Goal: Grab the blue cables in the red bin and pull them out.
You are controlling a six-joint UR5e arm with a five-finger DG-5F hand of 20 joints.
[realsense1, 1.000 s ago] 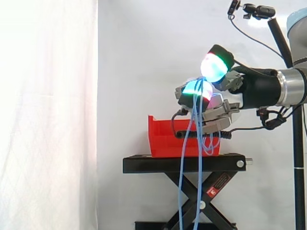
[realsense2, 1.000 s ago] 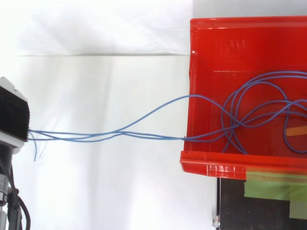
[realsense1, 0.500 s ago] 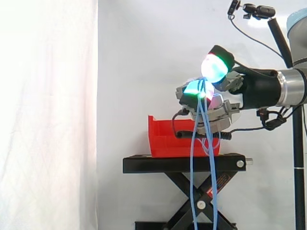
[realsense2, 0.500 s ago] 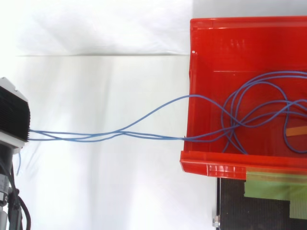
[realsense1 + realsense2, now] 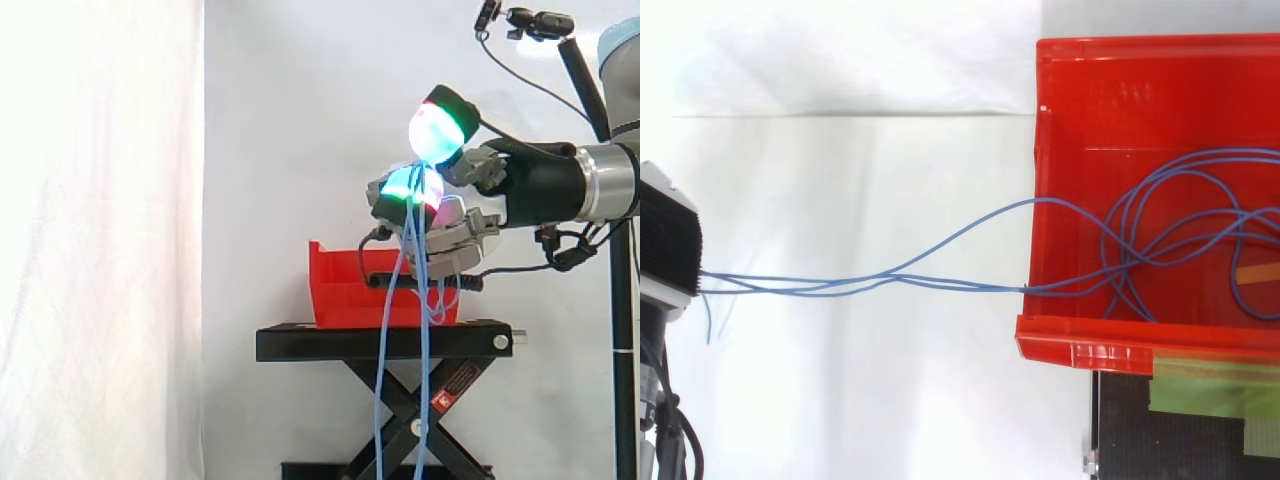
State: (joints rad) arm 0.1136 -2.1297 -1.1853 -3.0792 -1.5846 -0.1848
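White curtain [image 5: 100, 240] is hanging behind the work, and the red bin [image 5: 340, 290] is sitting on the black stand [image 5: 385, 343]. The hand [image 5: 520, 185] is reaching in from the right, above the bin's right end, with its fingers curling and two glowing pads [image 5: 437, 125] pinching the blue cables [image 5: 380, 390] at the top of the bundle. From that pinch the strands are falling in front of bin and stand and running off the bottom of the side view, with a short loop dangling by the bin's right end. In the top view much of the cable [image 5: 890, 273] is lying looped inside the bin [image 5: 1070, 340]. Several strands are crossing its left wall and converging toward a black ribbed block [image 5: 665, 240] that I cannot identify. By my reading the pull is only partway, with the coils not yet out. Doing it well is likely meaning a firm pinch, since thin strands may be slipping between rounded pads. It is also meaning a draw up and away along the line where the strands are leaving, so they are sliding over the wall rather than dragging the bin. A steady pace is mattering too, because the loops are crossing one another and could be tightening into a snag.
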